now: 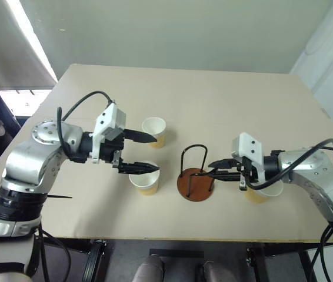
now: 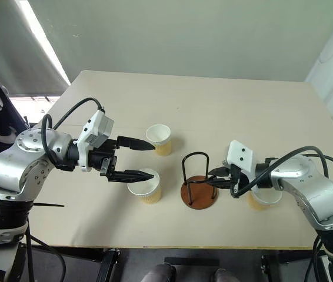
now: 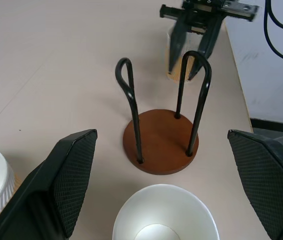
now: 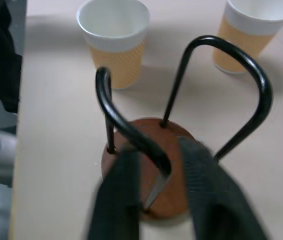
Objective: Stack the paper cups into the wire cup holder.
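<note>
Head views, left tool: the left tool (image 1: pixel 147 152) has its fingers spread wide, one fingertip over the far paper cup (image 1: pixel 155 131), the other over the near paper cup (image 1: pixel 144 181). It holds nothing.
Head views, right tool: the right tool (image 1: pixel 216 169) points at the wire cup holder (image 1: pixel 195 174), its fingertips at the wire loop on its side. The fingers look slightly parted, with no cup between them.
Head views, third cup: a third paper cup (image 2: pixel 265 197) stands upright on the table (image 1: pixel 225 100) under the right wrist, just beside the holder.
Left wrist view: the holder's reddish-brown base is bare between the two wire loops. The near cup sits between the spread fingers (image 3: pixel 64 182), open mouth up.
Right wrist view: the right tool's own fingers (image 4: pixel 204 192) straddle the nearest wire loop, apart by a narrow gap. The two cups stand beyond the holder.
Judgement, progress: no cup is in the holder yet.
Judgement, doing it well: the left tool should drop around the near cup below its rim, close gently to avoid crushing, and lower the cup straight between the loops while the right tool clears or steadies the wire.
</note>
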